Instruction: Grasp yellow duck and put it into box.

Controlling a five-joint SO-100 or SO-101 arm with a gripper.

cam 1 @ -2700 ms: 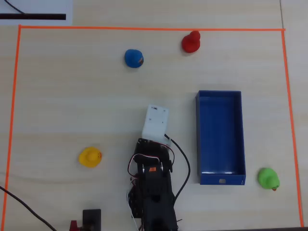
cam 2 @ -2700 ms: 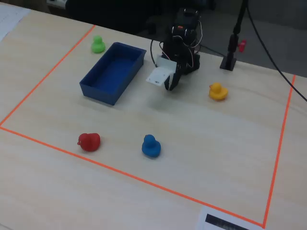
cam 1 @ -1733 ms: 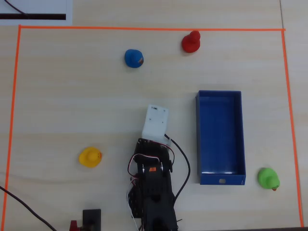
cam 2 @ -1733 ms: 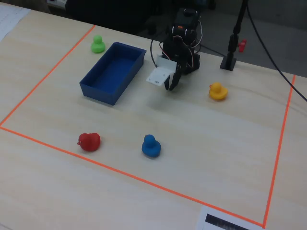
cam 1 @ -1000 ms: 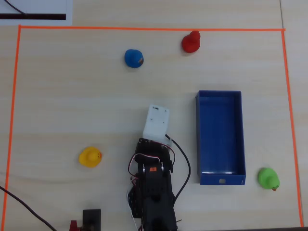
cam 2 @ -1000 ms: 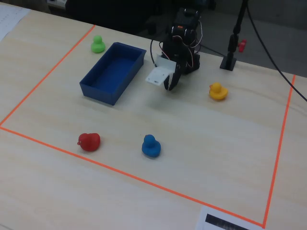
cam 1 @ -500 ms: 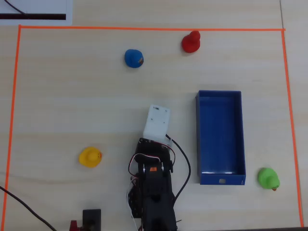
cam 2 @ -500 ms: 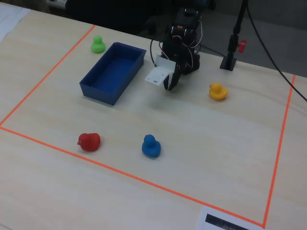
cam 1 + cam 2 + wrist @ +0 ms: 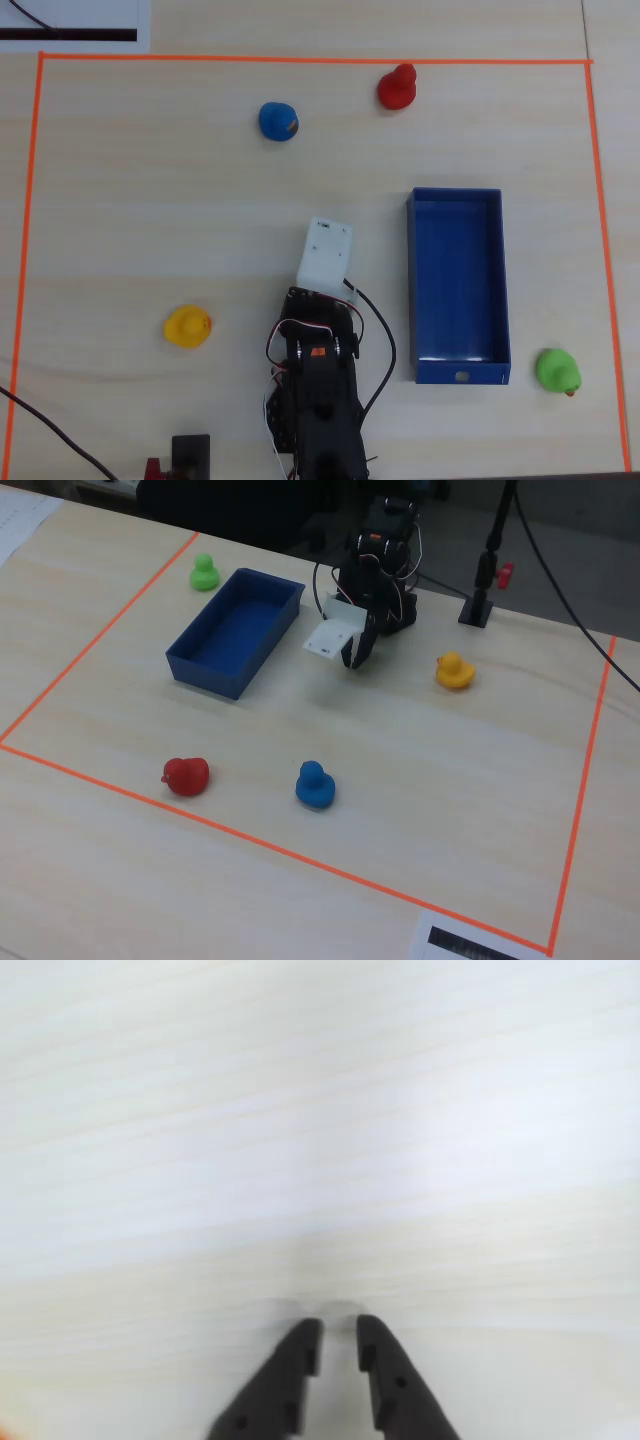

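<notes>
The yellow duck (image 9: 187,326) (image 9: 454,669) sits on the table, left of the arm in the overhead view and well apart from it. The dark blue box (image 9: 412,290) (image 9: 205,673) stands empty to the arm's right in the overhead view. My gripper (image 9: 338,1332) (image 9: 352,660) hangs just above bare table between duck and box. Its two black fingers (image 9: 295,1360) stand a narrow gap apart with nothing between them. From overhead the white wrist block (image 9: 325,250) hides the jaws.
A blue duck (image 9: 278,121) and a red duck (image 9: 397,87) sit near the far tape line. A green duck (image 9: 557,370) lies beside the box's near end. Orange tape (image 9: 300,60) frames the work area. A black stand (image 9: 480,608) stands beside the arm's base.
The white wrist block has stayed still over the table. The ducks and the box have not moved.
</notes>
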